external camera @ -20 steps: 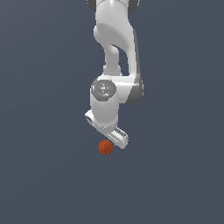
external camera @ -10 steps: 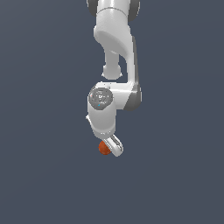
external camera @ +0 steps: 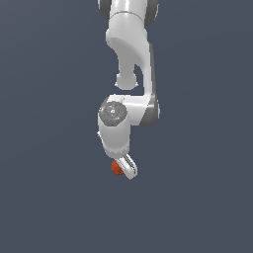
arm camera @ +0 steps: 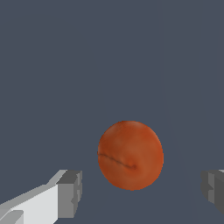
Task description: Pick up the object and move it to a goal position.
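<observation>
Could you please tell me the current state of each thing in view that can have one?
gripper: open, fingers on either side of the ball, not touching it.
orange-red ball: ungrasped, between the open fingers.
arm: reaching down over the ball.

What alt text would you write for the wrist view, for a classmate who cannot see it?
A small orange-red ball with a faint dark crease sits between the two grey fingertips of the open white gripper, with a clear gap on each side. Everything behind is a plain dark grey-blue surface.
</observation>
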You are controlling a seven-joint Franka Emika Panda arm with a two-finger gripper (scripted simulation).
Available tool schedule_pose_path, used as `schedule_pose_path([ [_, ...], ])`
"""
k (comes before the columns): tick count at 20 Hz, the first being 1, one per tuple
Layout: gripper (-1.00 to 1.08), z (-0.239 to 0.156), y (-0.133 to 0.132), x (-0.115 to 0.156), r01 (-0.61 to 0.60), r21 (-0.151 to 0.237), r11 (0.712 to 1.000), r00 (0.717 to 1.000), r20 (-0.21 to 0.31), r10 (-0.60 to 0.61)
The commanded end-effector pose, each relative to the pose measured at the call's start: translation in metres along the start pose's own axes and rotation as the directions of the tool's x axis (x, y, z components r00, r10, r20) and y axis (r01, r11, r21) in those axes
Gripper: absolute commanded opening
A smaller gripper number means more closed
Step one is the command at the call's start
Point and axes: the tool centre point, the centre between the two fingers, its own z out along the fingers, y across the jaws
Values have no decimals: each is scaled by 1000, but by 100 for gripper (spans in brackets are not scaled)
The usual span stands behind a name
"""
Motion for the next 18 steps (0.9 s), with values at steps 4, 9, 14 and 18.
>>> schedule_pose_path([
  [4,100,15,0,0,-2,0,1000,1000,0,2],
  [9,100,42,1,0,-5,0,1000,1000,0,5],
  [14,100,51,0,0,-5,0,1000,1000,0,5],
  [18,-100,50,0,0,-5,0,1000,1000,0,5],
])
